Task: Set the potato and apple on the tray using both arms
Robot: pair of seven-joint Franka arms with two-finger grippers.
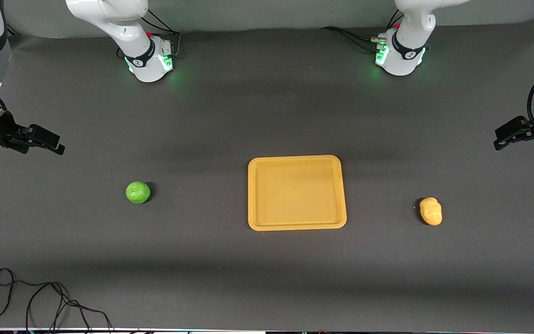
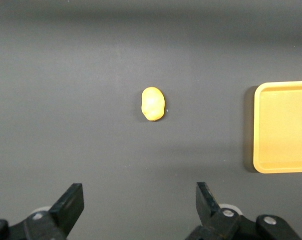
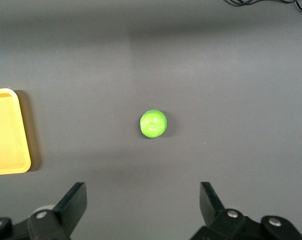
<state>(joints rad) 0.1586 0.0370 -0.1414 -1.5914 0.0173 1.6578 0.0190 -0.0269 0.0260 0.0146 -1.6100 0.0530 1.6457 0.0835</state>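
The yellow-orange tray (image 1: 296, 192) lies empty at the table's middle. The green apple (image 1: 137, 192) sits on the table toward the right arm's end. The lumpy yellow potato (image 1: 430, 211) sits toward the left arm's end. My right gripper (image 1: 56, 143) hangs open and empty over the table's right-arm end, apart from the apple. My left gripper (image 1: 499, 139) hangs open and empty over the left-arm end, apart from the potato. The left wrist view shows its gripper (image 2: 140, 197), the potato (image 2: 152, 104) and the tray (image 2: 285, 127). The right wrist view shows its gripper (image 3: 143, 197), the apple (image 3: 153, 123) and the tray (image 3: 6, 132).
Loose black cable (image 1: 40, 301) loops on the table near the edge closest to the front camera, toward the right arm's end. The two arm bases (image 1: 151, 58) (image 1: 399, 55) glow green along the edge farthest from that camera.
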